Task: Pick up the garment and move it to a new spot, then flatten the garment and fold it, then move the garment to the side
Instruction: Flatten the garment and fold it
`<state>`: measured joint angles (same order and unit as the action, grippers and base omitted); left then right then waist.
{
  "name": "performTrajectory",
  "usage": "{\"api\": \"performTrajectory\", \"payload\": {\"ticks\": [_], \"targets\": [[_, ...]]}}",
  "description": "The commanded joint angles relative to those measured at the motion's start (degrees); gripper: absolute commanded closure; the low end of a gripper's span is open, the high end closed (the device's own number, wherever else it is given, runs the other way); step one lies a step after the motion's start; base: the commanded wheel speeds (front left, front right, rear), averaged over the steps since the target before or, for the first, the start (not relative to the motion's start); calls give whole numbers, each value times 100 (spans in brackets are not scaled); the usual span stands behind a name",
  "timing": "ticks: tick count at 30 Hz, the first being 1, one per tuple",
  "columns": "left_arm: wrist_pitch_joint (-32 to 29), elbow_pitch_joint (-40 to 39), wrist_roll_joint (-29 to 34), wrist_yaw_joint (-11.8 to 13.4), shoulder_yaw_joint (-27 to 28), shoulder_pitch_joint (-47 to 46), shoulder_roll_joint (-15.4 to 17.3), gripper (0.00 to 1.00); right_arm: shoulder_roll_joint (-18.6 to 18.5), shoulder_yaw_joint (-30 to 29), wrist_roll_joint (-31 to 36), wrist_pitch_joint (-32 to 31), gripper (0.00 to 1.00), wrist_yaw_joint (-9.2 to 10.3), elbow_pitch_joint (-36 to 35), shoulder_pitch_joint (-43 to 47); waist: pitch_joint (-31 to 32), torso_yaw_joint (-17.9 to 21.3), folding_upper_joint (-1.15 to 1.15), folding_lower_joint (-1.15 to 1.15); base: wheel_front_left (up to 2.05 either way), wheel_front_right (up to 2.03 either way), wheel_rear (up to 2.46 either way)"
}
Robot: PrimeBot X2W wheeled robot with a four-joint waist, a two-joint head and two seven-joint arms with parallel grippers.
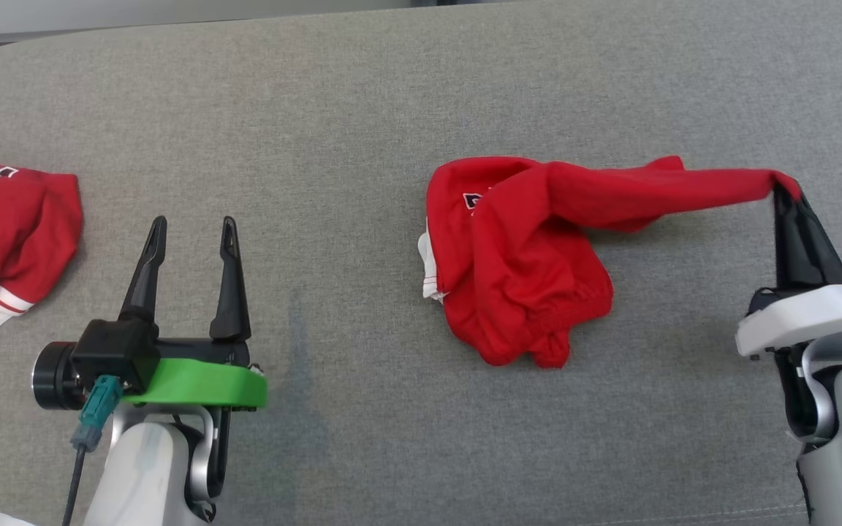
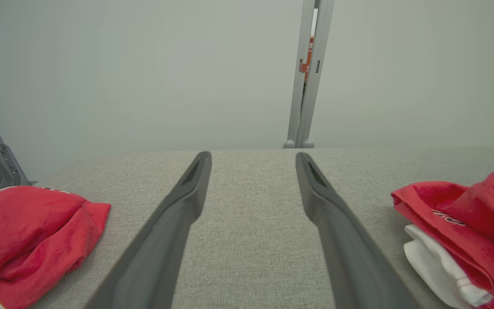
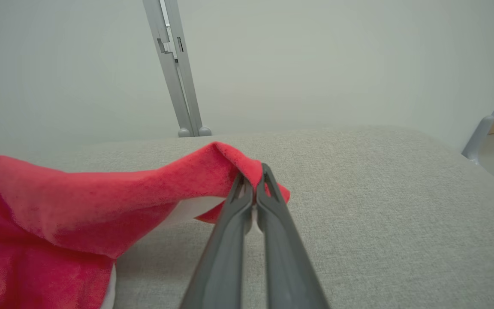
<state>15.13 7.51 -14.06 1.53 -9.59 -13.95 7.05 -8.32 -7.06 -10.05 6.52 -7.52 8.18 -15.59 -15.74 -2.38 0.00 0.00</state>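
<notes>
A crumpled red garment (image 1: 523, 256) with white trim lies right of centre on the grey surface; one strip of it stretches out to the right. My right gripper (image 1: 786, 191) is shut on the end of that strip and holds it a little above the surface. In the right wrist view the red garment (image 3: 101, 201) is pinched between the closed tips of the right gripper (image 3: 253, 180). My left gripper (image 1: 191, 230) stands open at the lower left, holding nothing, well left of the garment. In the left wrist view the left gripper (image 2: 253, 161) is spread over bare fabric, with the garment (image 2: 461, 219) at the right edge.
A second red garment with white stripes (image 1: 4, 234) lies at the left edge of the grey padded table (image 1: 333, 131); it is also in the left wrist view (image 2: 24, 231). A pale wall and a metal upright (image 3: 174, 68) stand behind the table's far edge.
</notes>
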Motion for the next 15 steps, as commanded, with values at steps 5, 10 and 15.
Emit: {"api": "performTrajectory", "payload": {"ticks": [5,10,15], "targets": [[2,12,62,-70,30,-146,-64,0,-42,-579,-128,-102,100,6,893,56,-56,-45,0,0,0,0,0],[2,45,100,-110,80,-150,-109,0,-3,-596,-110,149,0,6,1418,-91,-50,-64,0,0,0,0,0],[1,87,135,-136,146,10,-131,0,39,-281,-25,549,0,6,1120,-25,103,-55,0,0,0,0,0]]}}
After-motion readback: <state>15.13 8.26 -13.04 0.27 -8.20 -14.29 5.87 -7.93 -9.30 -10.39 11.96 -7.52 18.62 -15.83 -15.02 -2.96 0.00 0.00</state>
